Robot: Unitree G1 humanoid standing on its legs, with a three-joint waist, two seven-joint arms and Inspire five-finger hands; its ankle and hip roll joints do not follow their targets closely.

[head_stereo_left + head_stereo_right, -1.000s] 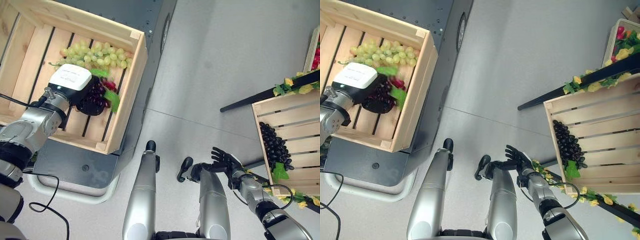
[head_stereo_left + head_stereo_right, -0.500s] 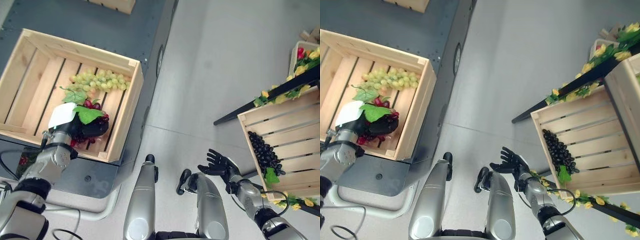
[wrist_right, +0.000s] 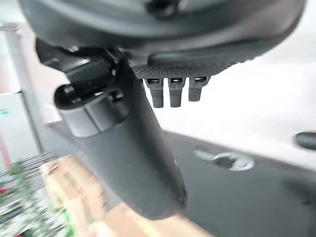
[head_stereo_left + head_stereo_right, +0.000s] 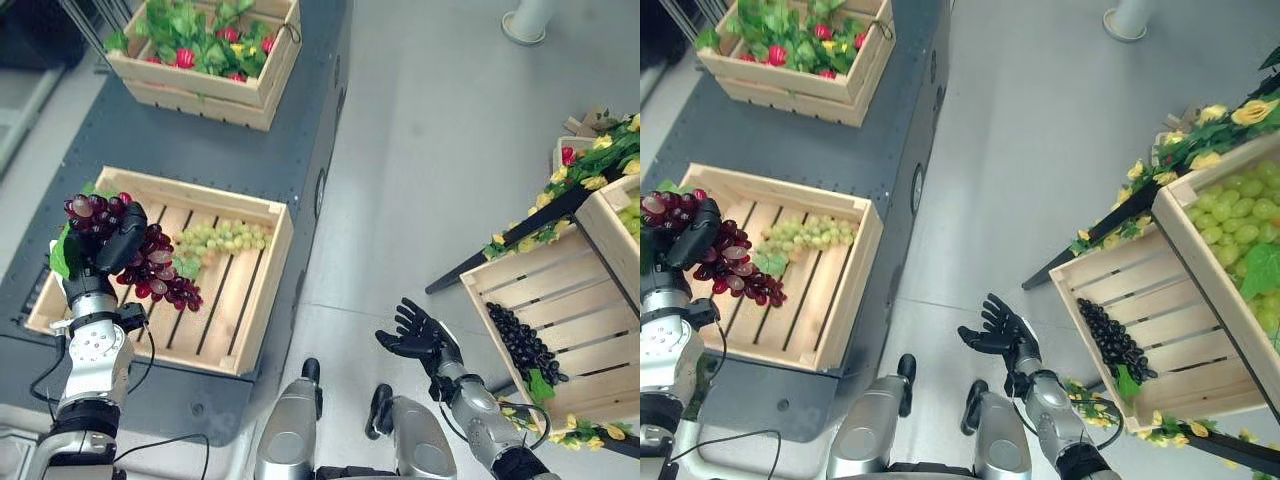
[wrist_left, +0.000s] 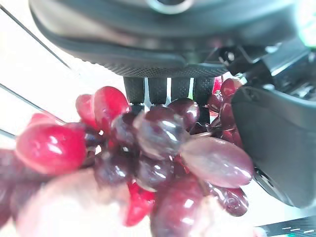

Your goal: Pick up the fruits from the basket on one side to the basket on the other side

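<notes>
My left hand (image 4: 118, 240) is shut on a bunch of red grapes (image 4: 155, 272) and holds it up above the left wooden crate (image 4: 262, 283); the same grapes (image 5: 163, 163) hang right in front of its fingers. A bunch of green grapes (image 4: 220, 240) lies inside that crate. On the right, a slatted crate (image 4: 570, 300) holds a bunch of black grapes (image 4: 520, 340). My right hand (image 4: 418, 335) hovers open over the floor, left of that crate, with nothing in it.
A crate of red fruit and green leaves (image 4: 205, 45) stands at the far end of the dark platform (image 4: 250, 150). Another crate with green grapes (image 4: 1240, 220) sits above the right one, on a black stand trimmed with yellow flowers (image 4: 545, 205). Grey floor lies between the two sides.
My left hand has lifted the red grapes out of the left crate and raised them. The camera has tilted up, bringing the far crate into sight. The right hand stays spread.
</notes>
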